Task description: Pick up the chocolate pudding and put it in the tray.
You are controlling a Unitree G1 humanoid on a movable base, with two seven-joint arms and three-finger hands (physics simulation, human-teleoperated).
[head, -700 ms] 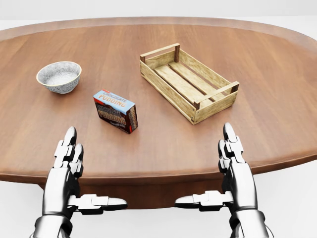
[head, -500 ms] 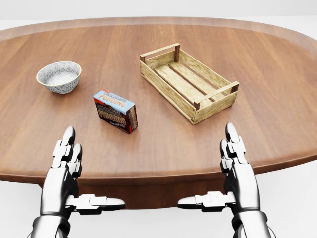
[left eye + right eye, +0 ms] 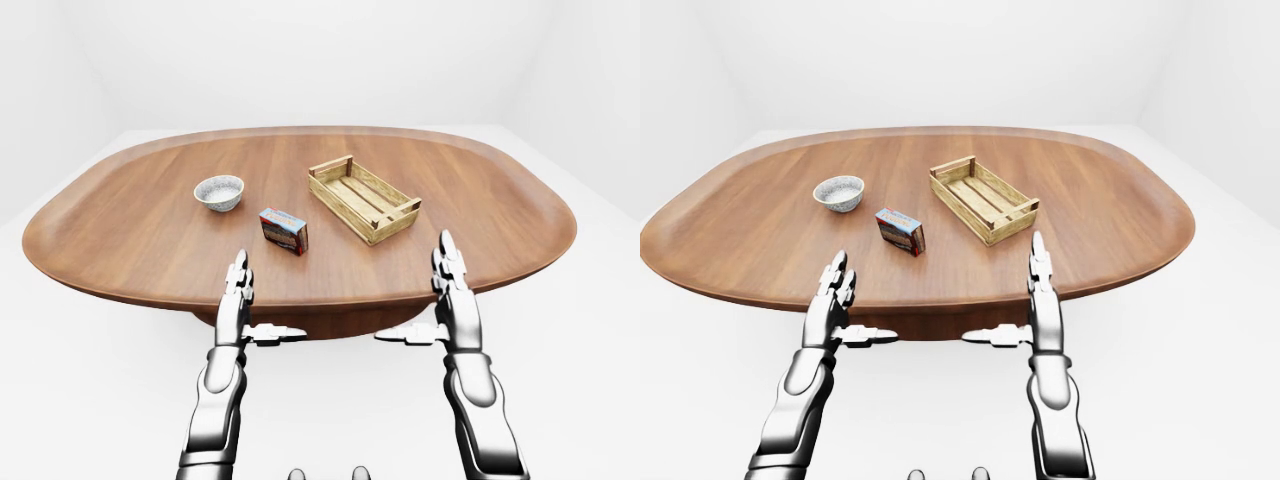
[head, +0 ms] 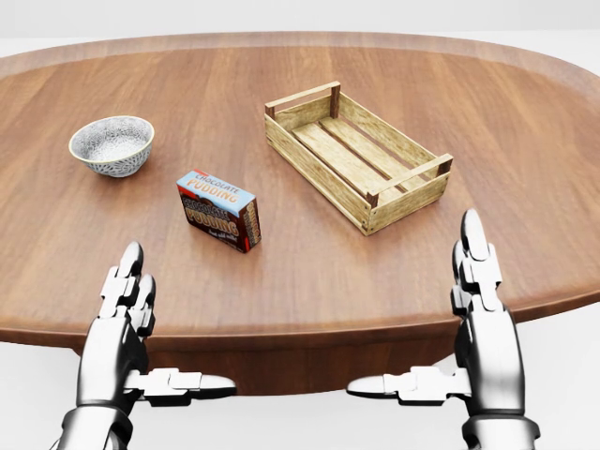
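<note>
Meanwhile, the right hand (image 4: 473, 309), fingers spread and empty, had been shifted rightward; the left hand (image 4: 127, 314) stayed open. The pudding box (image 4: 218, 210) lay untouched on the desk (image 4: 309, 272), outside the tray (image 4: 375, 208).

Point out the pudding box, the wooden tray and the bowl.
pudding box (image 4: 217, 211), head view, printed side face.
wooden tray (image 4: 322, 175), head view, long side wall.
bowl (image 4: 112, 145), head view, inside.
</note>
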